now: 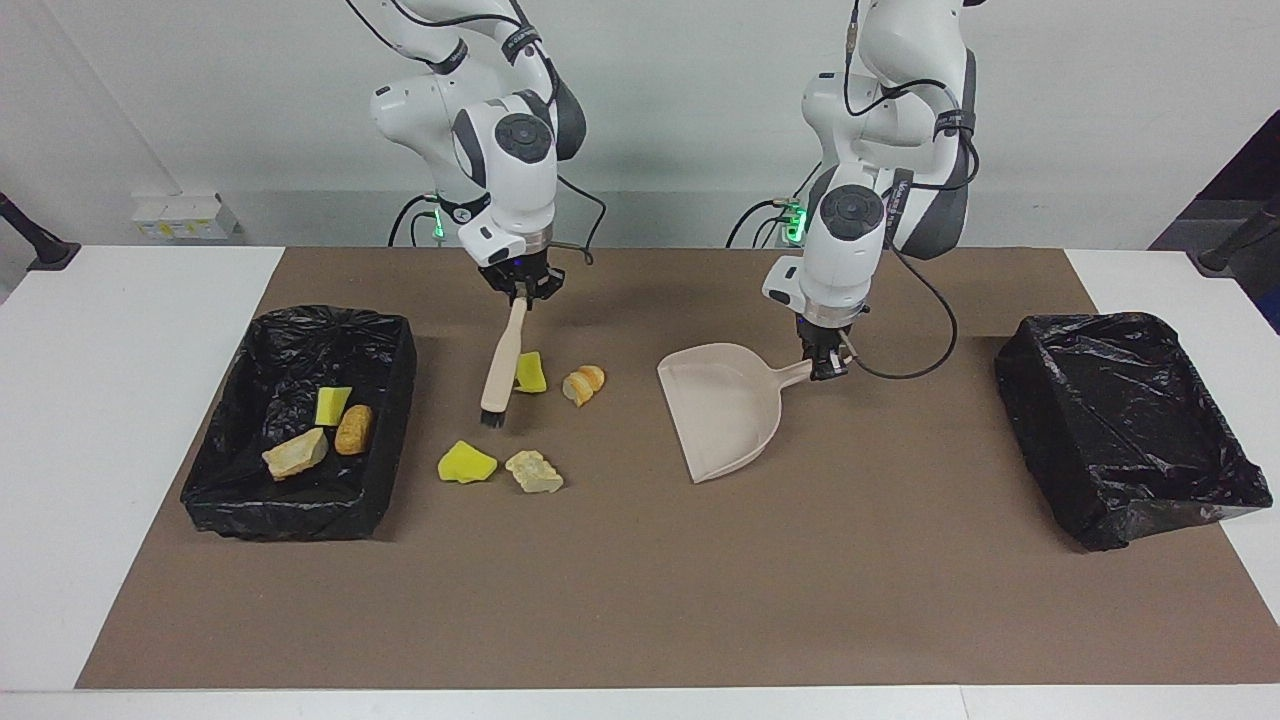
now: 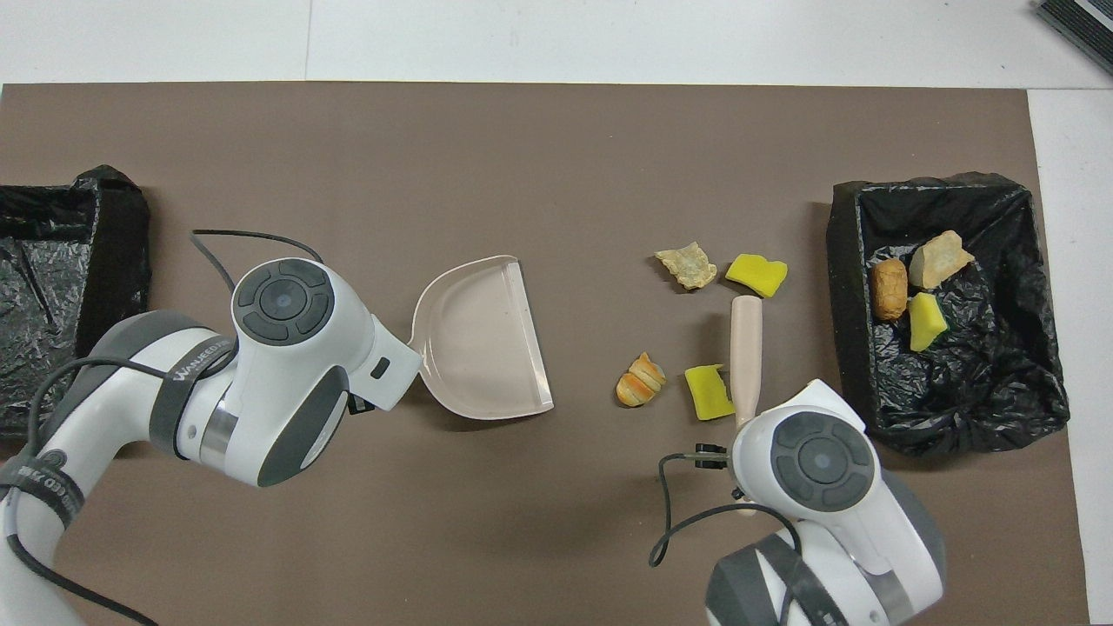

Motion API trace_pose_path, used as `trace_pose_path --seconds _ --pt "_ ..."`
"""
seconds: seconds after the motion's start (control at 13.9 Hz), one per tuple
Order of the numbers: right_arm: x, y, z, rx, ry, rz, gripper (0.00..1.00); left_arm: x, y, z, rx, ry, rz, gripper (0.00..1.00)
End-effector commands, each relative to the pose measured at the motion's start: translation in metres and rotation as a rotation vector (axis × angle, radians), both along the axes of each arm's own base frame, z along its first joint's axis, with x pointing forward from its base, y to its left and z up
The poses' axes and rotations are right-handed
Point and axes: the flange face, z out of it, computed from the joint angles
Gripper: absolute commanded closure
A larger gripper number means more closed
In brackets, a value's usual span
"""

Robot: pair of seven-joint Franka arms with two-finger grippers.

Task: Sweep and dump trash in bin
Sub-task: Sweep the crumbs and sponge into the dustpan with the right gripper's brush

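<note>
Right gripper is clamped tight on the top of the brush, jaws squeezed onto the handle, and the brush hangs down from them with its black bristles low over the brown mat. Just beside the handle sits a yellow sponge chunk, and next to that a golden bread piece. Below the bristles, farther from the robots, lie another yellow chunk and a pale crumbly lump, side by side. Out toward the right arm's end of the table, the black-lined bin already has three scraps in it. Over to the left gripper: its jaws are pinched on the dustpan handle, pan mouth facing the scraps, well apart from them. A second black-lined bin sits at the left arm's end.
</note>
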Motion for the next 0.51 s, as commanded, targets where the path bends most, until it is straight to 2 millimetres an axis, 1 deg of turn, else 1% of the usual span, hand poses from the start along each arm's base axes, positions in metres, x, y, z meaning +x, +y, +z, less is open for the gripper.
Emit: trace_pose_path --seconds 0.0,0.07,0.14,0.22,0.29,0.36,0.43 --pt "-0.008 -0.024 -0.010 -0.022 0.037 0.037 1.00 -0.020 0.001 -0.002 0.026 -0.003 -0.008 1.00" --pt "-0.016 -0.019 -0.019 -0.027 0.050 0.037 1.00 -0.030 -0.006 -0.004 0.023 -0.005 -0.031 1.00" --pt "-0.020 -0.009 -0.023 -0.026 0.059 0.034 1.00 -0.035 -0.006 -0.006 0.022 -0.006 -0.033 1.00" --pt "-0.026 0.005 -0.026 -0.027 0.063 0.047 1.00 -0.037 -0.005 -0.007 0.023 -0.004 -0.033 1.00" --pt "-0.028 0.018 -0.031 -0.020 0.061 0.044 1.00 -0.039 -0.004 -0.008 0.025 0.000 -0.033 1.00" --pt "-0.029 0.038 -0.036 0.002 0.070 0.033 1.00 -0.040 -0.004 -0.008 0.025 -0.001 -0.035 1.00" --pt "-0.023 0.056 -0.039 0.034 0.063 0.009 1.00 -0.043 -0.004 -0.010 0.027 0.005 -0.037 1.00"
